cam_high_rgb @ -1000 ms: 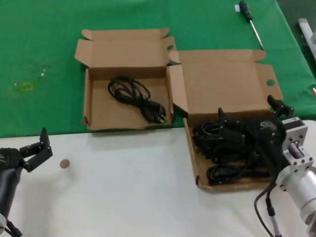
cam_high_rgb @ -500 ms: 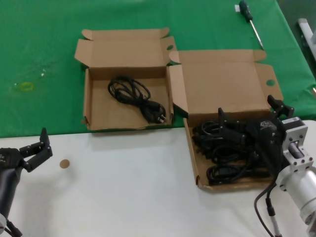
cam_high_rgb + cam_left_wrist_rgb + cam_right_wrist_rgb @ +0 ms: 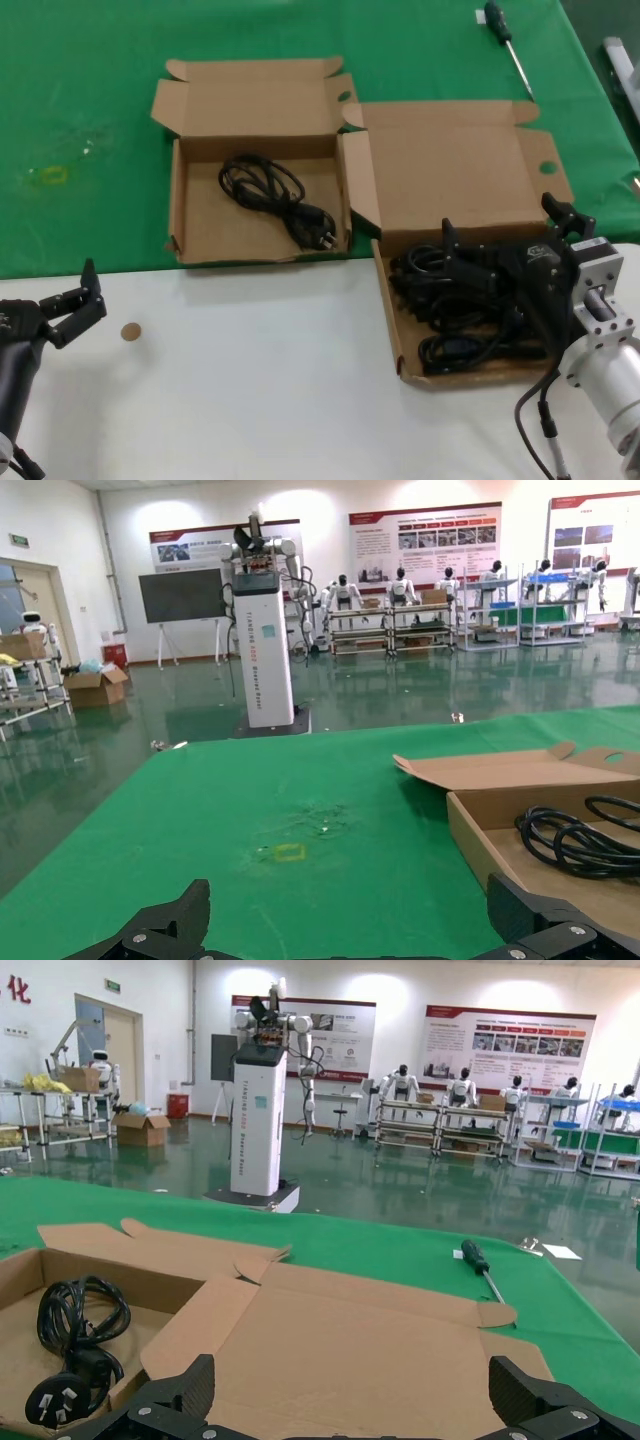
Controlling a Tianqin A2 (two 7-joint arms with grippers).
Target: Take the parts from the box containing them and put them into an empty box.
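Two open boxes, cables split between them; right arm at the supply box.

Left to right: left gripper (image 3: 72,302) parked over the white counter (image 3: 250,390), fingers spread, holding nothing, unmoved over the last second. Smaller box (image 3: 195,235) on the green cloth holds one coiled cable (image 3: 272,195). Wider box (image 3: 400,330) holds the remaining cables (image 3: 450,345); right gripper (image 3: 455,262) poised above them, fingers parted, position unchanged, so a grasp looks not yet made. Screwdriver (image 3: 507,40) lies beyond.

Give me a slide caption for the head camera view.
Right claw open over the cables in the wide box; one cable lies in the smaller box; left claw idle.
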